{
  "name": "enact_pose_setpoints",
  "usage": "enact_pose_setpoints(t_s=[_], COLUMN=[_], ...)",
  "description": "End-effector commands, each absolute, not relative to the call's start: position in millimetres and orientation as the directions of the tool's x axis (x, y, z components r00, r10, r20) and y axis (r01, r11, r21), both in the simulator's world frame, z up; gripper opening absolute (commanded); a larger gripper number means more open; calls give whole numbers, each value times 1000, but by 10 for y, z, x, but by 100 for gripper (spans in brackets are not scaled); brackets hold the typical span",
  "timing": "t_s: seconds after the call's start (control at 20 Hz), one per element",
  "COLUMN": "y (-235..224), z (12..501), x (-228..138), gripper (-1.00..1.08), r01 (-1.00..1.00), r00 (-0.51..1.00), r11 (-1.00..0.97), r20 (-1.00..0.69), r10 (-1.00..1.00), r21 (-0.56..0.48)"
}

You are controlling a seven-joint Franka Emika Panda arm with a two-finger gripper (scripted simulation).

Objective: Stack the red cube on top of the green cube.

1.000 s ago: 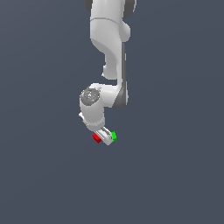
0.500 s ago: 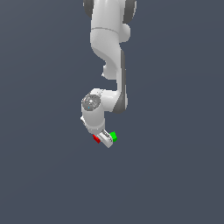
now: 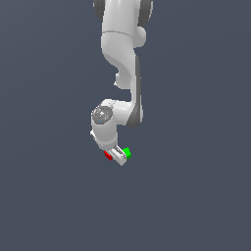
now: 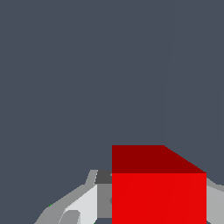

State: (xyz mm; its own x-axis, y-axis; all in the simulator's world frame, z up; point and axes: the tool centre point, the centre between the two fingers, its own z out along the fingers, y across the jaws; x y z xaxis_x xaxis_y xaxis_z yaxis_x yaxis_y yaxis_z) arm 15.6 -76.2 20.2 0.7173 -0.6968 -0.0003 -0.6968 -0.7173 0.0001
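Observation:
The red cube point(image 3: 107, 156) lies low on the dark grey floor, at the exterior view's left side of my white gripper point(image 3: 117, 158). In the wrist view the red cube point(image 4: 158, 192) fills the space between my two fingers, and a grey fingertip point(image 4: 103, 199) presses against its side with no gap; the gripper point(image 4: 158, 205) is shut on it. The green cube point(image 3: 127, 152) sits right beside the gripper on the exterior view's right, close to the red cube. Only a speck of green shows in the wrist view.
The white arm point(image 3: 122, 54) reaches down from the top of the exterior view. The floor point(image 3: 196, 196) around the cubes is plain dark grey, with no other objects in view.
The wrist sank a little toward the cubes between the earliest frame and half a second ago, then held still. The two cubes have not visibly moved.

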Motion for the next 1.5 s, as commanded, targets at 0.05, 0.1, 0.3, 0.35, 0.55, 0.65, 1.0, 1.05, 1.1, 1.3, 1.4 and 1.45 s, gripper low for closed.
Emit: enact_pose_setpoints(t_s=[0.05,0.1,0.3,0.35,0.55,0.65,1.0,1.05,1.1,1.3,1.4,1.45], y=[-760,-759,-758,-761,-760,-763,-766,-767,-767,-749,-697,-657], z=[227,248,393,446,725,865,1170,1187,1197,1172,1136,1108], x=[155,154,149,147,142,140,148,150,151,151,148,147], gripper=[-100,-100,-100,-100,-100,-100,-100,-100,-100,-100,-100,-100], r01=[-697,-697,-697,-697,-697,-697,-697,-697,-697,-697,-697,-697], r00=[718,718,718,717,717,717,717,717,717,717,717,717], r11=[-718,-718,-718,-717,-717,-717,-717,-717,-717,-717,-717,-717], r20=[-1,-1,-1,-1,-1,-1,0,0,0,1,1,1], r10=[-697,-697,-697,-697,-697,-697,-697,-697,-697,-697,-697,-697], r21=[0,0,0,0,0,0,0,0,0,-1,-1,-1])
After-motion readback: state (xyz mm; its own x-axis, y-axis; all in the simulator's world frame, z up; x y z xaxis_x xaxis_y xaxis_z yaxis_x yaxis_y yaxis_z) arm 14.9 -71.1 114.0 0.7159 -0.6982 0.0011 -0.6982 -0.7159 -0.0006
